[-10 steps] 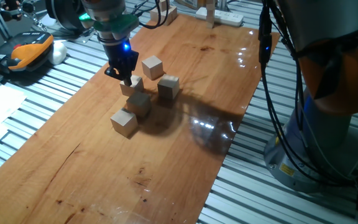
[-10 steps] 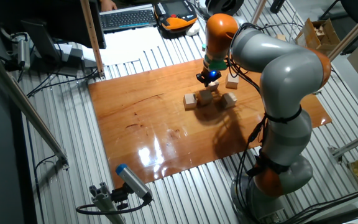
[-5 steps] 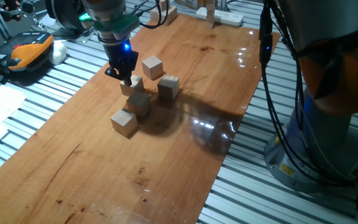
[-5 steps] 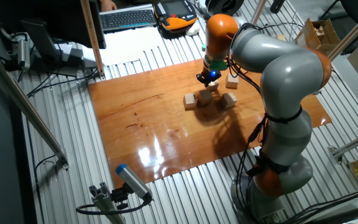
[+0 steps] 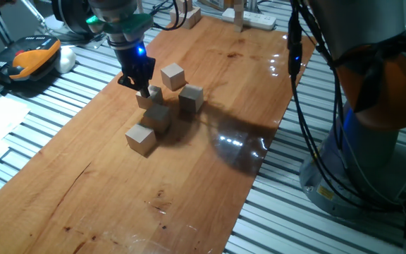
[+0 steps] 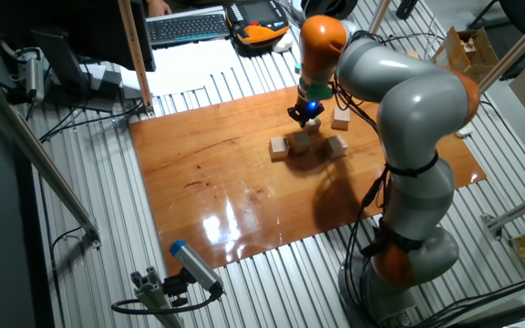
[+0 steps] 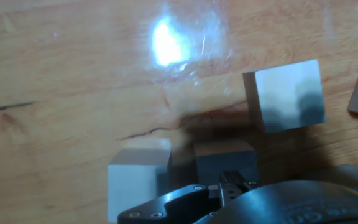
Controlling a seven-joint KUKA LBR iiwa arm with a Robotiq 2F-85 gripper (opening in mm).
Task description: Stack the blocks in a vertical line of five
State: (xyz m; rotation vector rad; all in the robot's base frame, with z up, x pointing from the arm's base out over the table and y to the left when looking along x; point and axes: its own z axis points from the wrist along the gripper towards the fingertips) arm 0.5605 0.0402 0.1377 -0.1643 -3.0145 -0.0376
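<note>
Five light-tan wooden blocks lie in a loose cluster on the wooden board. In one fixed view they are the far block (image 5: 173, 75), the right block (image 5: 191, 99), the block under the hand (image 5: 150, 97), the shaded middle block (image 5: 157, 115) and the near block (image 5: 141, 139). My gripper (image 5: 143, 87) hovers just above the far-left edge of the block under the hand, with its fingers together and nothing held. It also shows in the other fixed view (image 6: 304, 115). The hand view shows five blocks, (image 7: 224, 160) some only in part.
The board (image 5: 210, 49) lies on a slatted metal table. A white power strip (image 5: 249, 17) lies at its far end. An orange device (image 5: 37, 56) and papers lie to the left. The arm's base (image 5: 372, 141) stands to the right.
The gripper has not moved. The blocks have not moved.
</note>
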